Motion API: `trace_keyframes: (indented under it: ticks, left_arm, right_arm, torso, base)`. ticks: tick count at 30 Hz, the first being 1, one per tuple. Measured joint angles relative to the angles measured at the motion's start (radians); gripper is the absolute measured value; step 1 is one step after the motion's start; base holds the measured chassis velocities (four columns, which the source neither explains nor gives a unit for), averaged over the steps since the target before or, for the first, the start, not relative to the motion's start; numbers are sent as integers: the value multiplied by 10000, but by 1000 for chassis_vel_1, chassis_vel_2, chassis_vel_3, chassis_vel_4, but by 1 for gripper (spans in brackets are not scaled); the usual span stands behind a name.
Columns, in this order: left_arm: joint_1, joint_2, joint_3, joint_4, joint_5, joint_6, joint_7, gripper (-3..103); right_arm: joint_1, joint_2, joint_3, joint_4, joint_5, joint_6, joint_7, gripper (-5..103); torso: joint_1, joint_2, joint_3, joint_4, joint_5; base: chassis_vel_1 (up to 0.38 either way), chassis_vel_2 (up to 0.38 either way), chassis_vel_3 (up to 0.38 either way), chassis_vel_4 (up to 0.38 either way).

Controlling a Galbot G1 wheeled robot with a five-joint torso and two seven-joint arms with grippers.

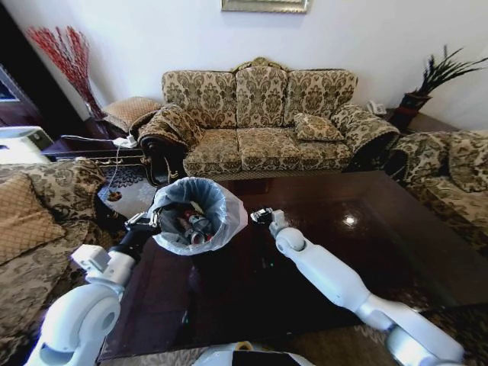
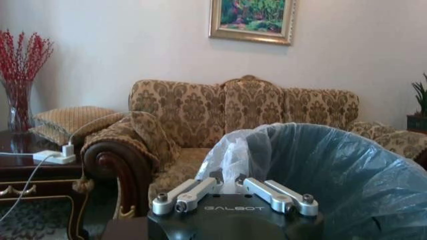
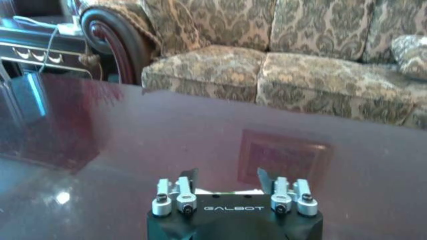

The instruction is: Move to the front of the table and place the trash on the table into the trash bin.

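Trash (image 1: 187, 223) sits inside the bin (image 1: 221, 202), which the left gripper (image 1: 151, 221) pinches by the bag rim and holds over the table (image 1: 320, 259), probably for easy drops. Left wrist cam adds the closed fingers (image 2: 190, 192) on plastic. Right wrist cam shows the right gripper (image 3: 227, 181) spread wide, empty, low over bare wood.

A patterned three-seat sofa (image 1: 259, 118) is standing against the white wall, a loose cushion (image 1: 316, 127) lying on its seat. A framed painting (image 2: 252, 20) is hanging above it. Red branches (image 1: 67, 57) are standing in a vase on a dark side table (image 2: 27, 165), where a white power adapter (image 2: 57, 156) is lying.
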Motion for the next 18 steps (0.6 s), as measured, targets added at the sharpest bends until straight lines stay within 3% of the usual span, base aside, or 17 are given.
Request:
trace_keyframes:
  ticks: [1,3,6,7,10,15,16,18]
  left_arm:
    - [-21,1,18,32,3,0,0,3]
    - [-70,-4,91,139,41,0,4,3]
    - [-102,-16,140,192,83,0,20,3]
    - [-152,-30,178,245,113,0,33,3]
    - [-217,-46,202,331,127,0,49,3]
    - [-273,-88,170,383,128,0,52,3]
    - [-276,-95,134,384,124,-17,51,3]
    - [-275,-96,120,391,120,-27,52,3]
  right_arm:
    - [-8,27,23,-115,-2,25,-93,57]
    - [-35,92,86,-392,-4,110,-460,73]
    - [-36,138,116,-515,10,142,-703,79]
    - [-24,226,117,-651,21,161,-848,89]
    - [70,441,104,-972,68,264,-1003,96]
    - [208,736,104,-1486,382,319,-1157,86]
    - [250,837,116,-1687,462,320,-1216,76]
    - [264,887,124,-1785,471,332,-1266,71]
  torso:
    - [0,0,0,0,1]
    - [0,0,0,-1,2]
    - [0,0,0,-1,1]
    - [0,0,0,0,1]
    - [0,0,0,2,2]
    - [0,0,0,3,0]
    - [0,0,0,2,0]
    - [0,0,-1,1,0]
  base:
    - [0,0,0,0]
    - [0,0,0,0]
    - [0,0,0,0]
    - [0,0,0,0]
    - [0,0,0,0]
    - [0,0,0,0]
    - [0,0,0,0]
    - [0,0,0,0]
